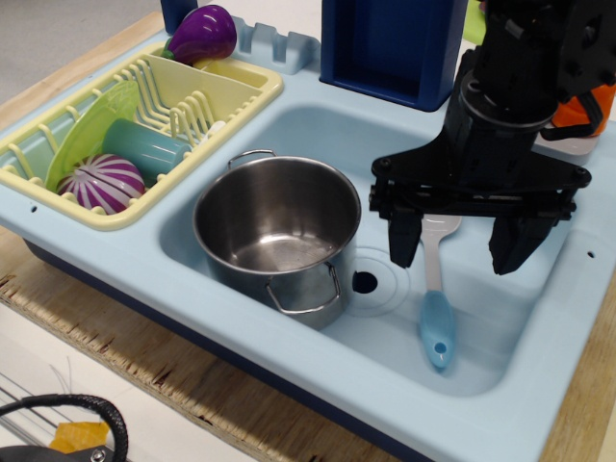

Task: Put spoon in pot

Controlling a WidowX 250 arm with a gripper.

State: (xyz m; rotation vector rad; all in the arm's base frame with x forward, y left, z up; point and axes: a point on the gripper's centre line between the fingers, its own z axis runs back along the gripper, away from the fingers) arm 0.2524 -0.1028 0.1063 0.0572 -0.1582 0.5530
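The spoon lies on the floor of the light blue sink, its blue handle toward the front; its white bowl is mostly hidden behind my gripper. The steel pot stands upright and empty in the left part of the sink, left of the spoon. My black gripper is open, its two fingers straddling the spoon's white stem from above, one finger on the left and one on the right. The fingers are above the spoon and do not touch it.
A yellow dish rack at the left holds a green plate, a teal cup and a purple-striped ball. A purple eggplant sits behind it. A dark blue block stands behind the sink. An orange item is at the right.
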